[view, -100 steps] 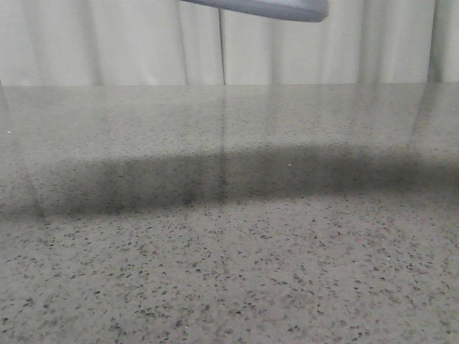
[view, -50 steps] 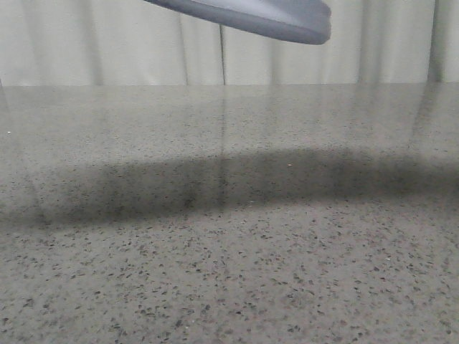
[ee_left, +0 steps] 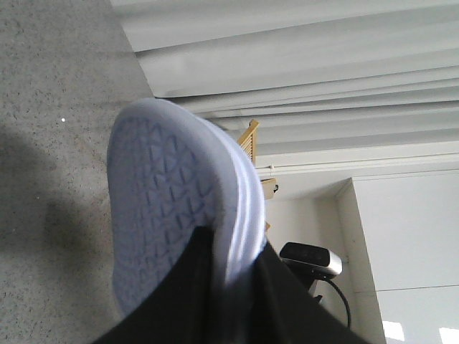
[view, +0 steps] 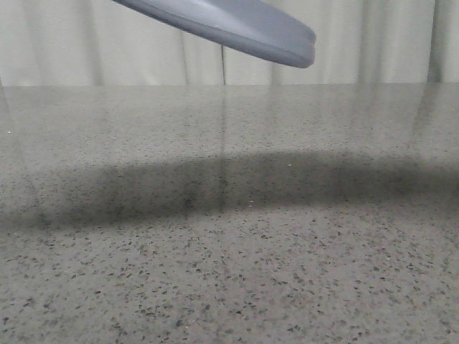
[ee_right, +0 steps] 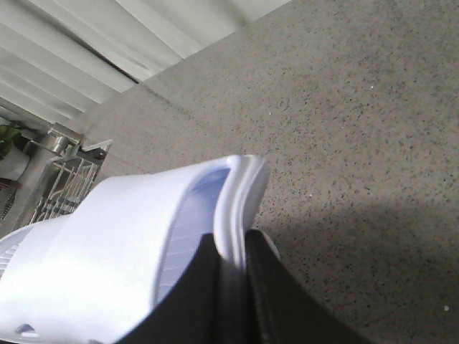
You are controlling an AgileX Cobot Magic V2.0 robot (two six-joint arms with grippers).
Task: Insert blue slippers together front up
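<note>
Both arms are out of the front view, where only a tilted slipper sole (view: 237, 29) shows, cut off at the top edge above the bare speckled table (view: 229, 272). The left gripper (ee_left: 226, 261) pinches one blue slipper (ee_left: 165, 208), smooth sole showing, aloft. The right gripper (ee_right: 233, 269) clamps the other slipper (ee_right: 143, 244) by its layered edge, strap opening visible.

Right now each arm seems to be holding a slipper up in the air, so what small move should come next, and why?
Probably bring the two slippers toward each other. The left gripper pinches one slipper by its edge, smooth sole showing, and the right gripper pinches the other slipper by its edge, strap opening showing. Both hang clear above the table, and neither wrist view shows the other slipper, so they seem apart.
</note>
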